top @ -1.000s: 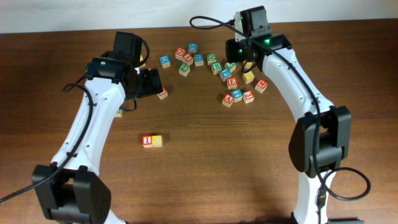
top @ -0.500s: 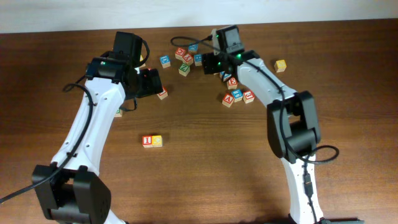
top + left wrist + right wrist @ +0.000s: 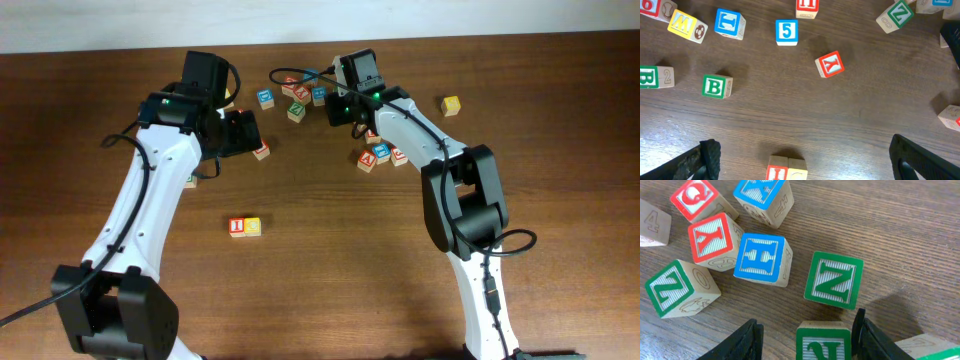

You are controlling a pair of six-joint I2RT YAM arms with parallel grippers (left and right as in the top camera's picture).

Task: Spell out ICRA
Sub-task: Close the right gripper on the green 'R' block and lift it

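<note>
The red I cube [image 3: 237, 227] and yellow C cube [image 3: 253, 227] stand side by side at front left, also low in the left wrist view as I cube [image 3: 777, 173] and C cube [image 3: 797, 174]. My left gripper [image 3: 240, 132] hangs open high above them, left gripper [image 3: 805, 152] empty. A red cube [image 3: 829, 64] with a tilted A-like letter lies near it. My right gripper [image 3: 345, 106] is down in the back cluster. The right gripper [image 3: 807, 327] is open around a green cube [image 3: 823, 344]; its letter is cut off by the frame edge.
Round the right gripper lie a green N cube [image 3: 834, 280], a blue H cube [image 3: 762, 259], a red cube [image 3: 710, 237] and a green Z cube [image 3: 675, 287]. More cubes [image 3: 380, 152] sit just to the right. A lone yellow cube [image 3: 452, 105] lies far right.
My right arm swung left from the right-hand cubes to the back middle cluster and lowered over a green cube. A yellow cube ended up alone at the right. The left arm stayed still.
</note>
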